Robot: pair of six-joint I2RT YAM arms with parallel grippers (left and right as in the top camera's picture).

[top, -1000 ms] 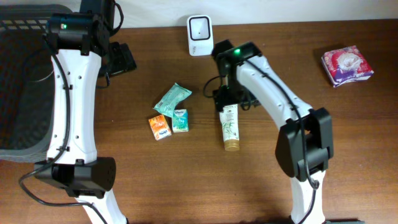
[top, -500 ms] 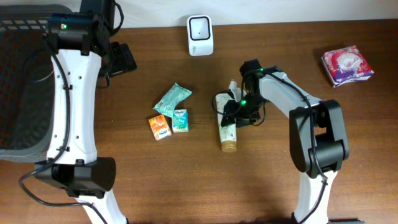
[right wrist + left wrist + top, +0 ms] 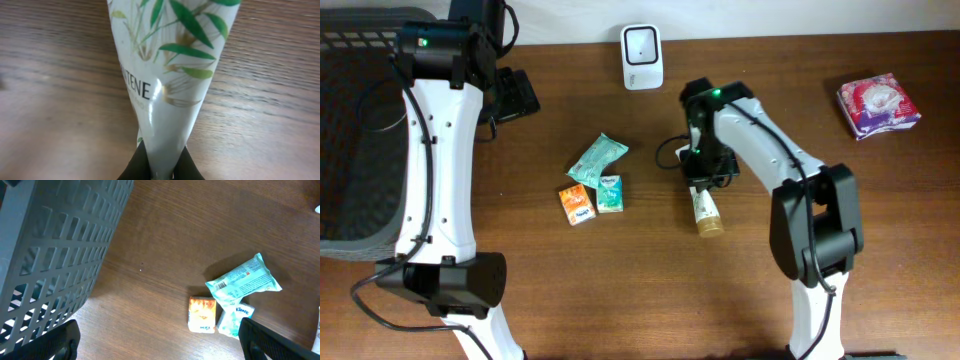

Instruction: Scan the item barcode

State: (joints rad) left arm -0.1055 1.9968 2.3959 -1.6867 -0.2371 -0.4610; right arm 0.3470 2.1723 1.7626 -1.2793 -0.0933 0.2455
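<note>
Tube of hair product, white with a green leaf print and a gold cap, lies on the bench right of centre. Its cap points toward the near edge and its crimped tail toward the far edge. Right hand is closed on the tube's middle: the right wrist view shows the tube's body pinched between two dark fingers, with the tube widening beyond them. Whether the cap end has left the wood cannot be told.

Left hand hangs at far left beside the grey basket, jaws spread wide and holding nothing. White scanner stands at the far edge, a little left of the tube. Teal packet, orange box and tissue pack lie together left of the tube.

Step in hand, as judged: lift the tube and present it to the scanner. A grip on the middle of the tube leaves the heavy cap end free to swing, so the lift should be slow. No barcode shows on the tube in these views. The wrist will probably have to roll until the printed code faces the scanner window, then hold steady.
</note>
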